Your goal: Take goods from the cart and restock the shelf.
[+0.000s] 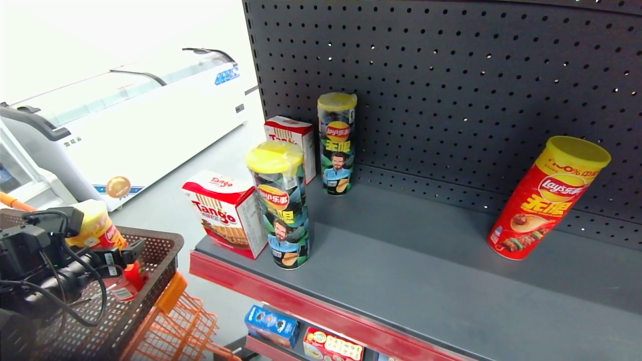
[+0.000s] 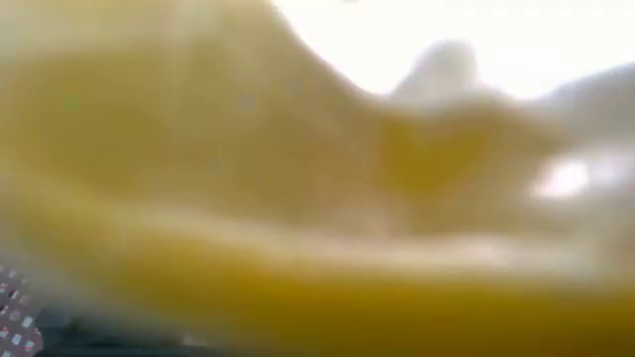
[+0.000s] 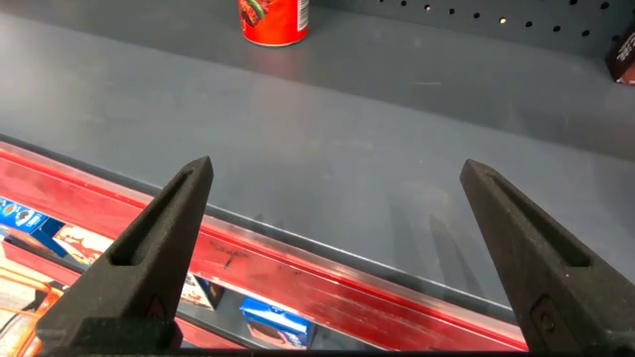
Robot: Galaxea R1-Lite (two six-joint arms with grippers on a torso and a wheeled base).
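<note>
In the head view my left gripper (image 1: 103, 250) is down in the brown cart basket (image 1: 159, 273) at the lower left. It is open around a tilted red chips can with a yellow lid (image 1: 95, 225). That yellow lid (image 2: 298, 198) sits blurred right up against the left wrist camera. My right gripper (image 3: 337, 258) is open with nothing between its fingers, hovering over the red front edge of the grey shelf board (image 3: 377, 129). Another red chips can (image 1: 546, 200) stands upright at the shelf's right, and its base (image 3: 273, 20) lies beyond the right gripper.
At the shelf's left stand two green chips cans (image 1: 281, 210) (image 1: 337, 143) and two red-and-white wafer boxes (image 1: 225, 213) (image 1: 293, 140). The middle of the shelf (image 1: 401, 271) is bare. Boxed goods (image 1: 273, 326) lie on the lower shelf. A white chest freezer (image 1: 140, 115) stands behind the cart.
</note>
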